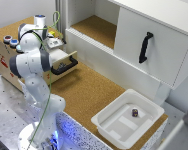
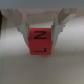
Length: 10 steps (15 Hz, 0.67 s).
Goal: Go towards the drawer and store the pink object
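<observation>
Cork tabletop (image 1: 89, 95) below, our gripper (image 2: 42, 30) hovers over the open drawer (image 1: 64, 62) at its far corner, fingers clamped on the pink cube (image 2: 41, 42); releasing off-centre could bounce it off the rim.

Robotics lab, perforated metal bench (image 1: 9, 107)

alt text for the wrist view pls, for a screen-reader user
Close-up of the gripper holding a pink cube between its two fingers, one on either side. The cube's faces carry black letter-like marks, and the blurred background is a pale surface with a dark band along one edge.
</observation>
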Available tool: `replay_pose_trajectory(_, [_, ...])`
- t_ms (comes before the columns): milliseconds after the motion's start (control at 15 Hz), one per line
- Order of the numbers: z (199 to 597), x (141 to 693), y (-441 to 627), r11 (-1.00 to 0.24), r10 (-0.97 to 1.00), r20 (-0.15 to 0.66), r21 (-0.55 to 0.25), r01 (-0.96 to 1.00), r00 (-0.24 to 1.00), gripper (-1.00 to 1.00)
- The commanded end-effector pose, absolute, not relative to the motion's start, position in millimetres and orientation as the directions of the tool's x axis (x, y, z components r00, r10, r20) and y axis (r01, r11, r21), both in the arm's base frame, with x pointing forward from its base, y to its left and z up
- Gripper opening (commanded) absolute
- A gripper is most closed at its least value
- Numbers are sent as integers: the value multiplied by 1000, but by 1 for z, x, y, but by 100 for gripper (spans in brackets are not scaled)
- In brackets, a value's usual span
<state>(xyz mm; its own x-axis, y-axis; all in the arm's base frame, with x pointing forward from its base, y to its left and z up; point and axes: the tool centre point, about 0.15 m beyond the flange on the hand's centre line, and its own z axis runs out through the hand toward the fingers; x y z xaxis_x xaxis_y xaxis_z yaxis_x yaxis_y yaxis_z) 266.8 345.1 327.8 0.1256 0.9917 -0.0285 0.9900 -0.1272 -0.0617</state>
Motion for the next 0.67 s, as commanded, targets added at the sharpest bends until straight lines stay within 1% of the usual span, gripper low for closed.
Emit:
replay_pose_trajectory(0, [331,279,332,-135,990,21,-46,990,136,100])
replay_pose_trajectory(200, [368,277,328,-146,987,57,-33,989,147,100])
replay_pose_trajectory(267, [385,276,328,-152,985,79,-34,988,155,100])
replay_pose_trajectory(400, [410,276,331,-155,984,85,-21,988,156,100])
replay_pose_trajectory(600, [452,292,341,-202,973,116,-9,979,201,100])
